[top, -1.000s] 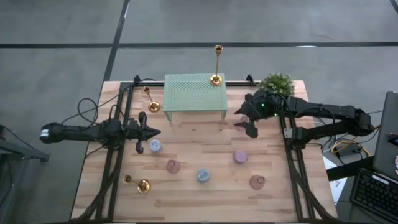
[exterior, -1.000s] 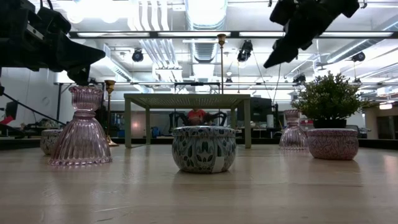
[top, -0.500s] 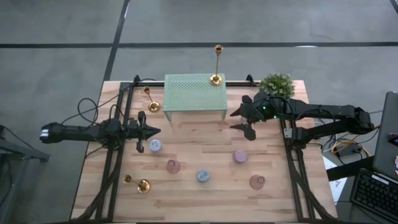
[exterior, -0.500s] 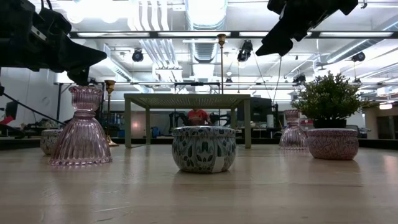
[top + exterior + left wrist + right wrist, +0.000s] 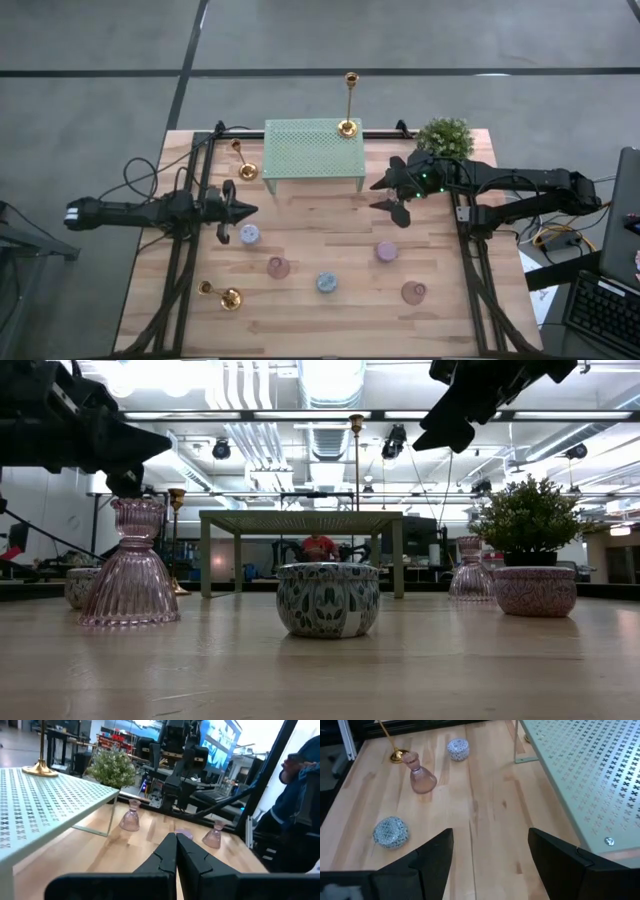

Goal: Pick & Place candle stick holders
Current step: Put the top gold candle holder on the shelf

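Note:
One gold candle stick holder (image 5: pixel 348 126) stands upright by its round base on the far right corner of the green perforated stand (image 5: pixel 313 150). A second (image 5: pixel 246 170) stands on the table just left of the stand. A third (image 5: pixel 231 298) stands near the table's near left corner. My right gripper (image 5: pixel 389 197) hovers open in the air to the right of the stand, slanting down, with nothing between its fingers (image 5: pixel 435 855). My left gripper (image 5: pixel 245 210) is shut and level at the table's left, holding nothing.
Pink glass holders (image 5: pixel 278 267) (image 5: pixel 386 251) (image 5: pixel 412 292) and small patterned tins (image 5: pixel 327 283) (image 5: pixel 249 234) dot the middle of the table. A potted plant (image 5: pixel 445 135) stands at the far right. Bare wood lies in front of the stand. A person (image 5: pixel 300 810) sits beyond the table.
My right gripper has tipped upward a little and swung slightly toward the table's left, staying open. My left gripper has rolled slightly on the spot, still shut. No candle stick holder has moved.

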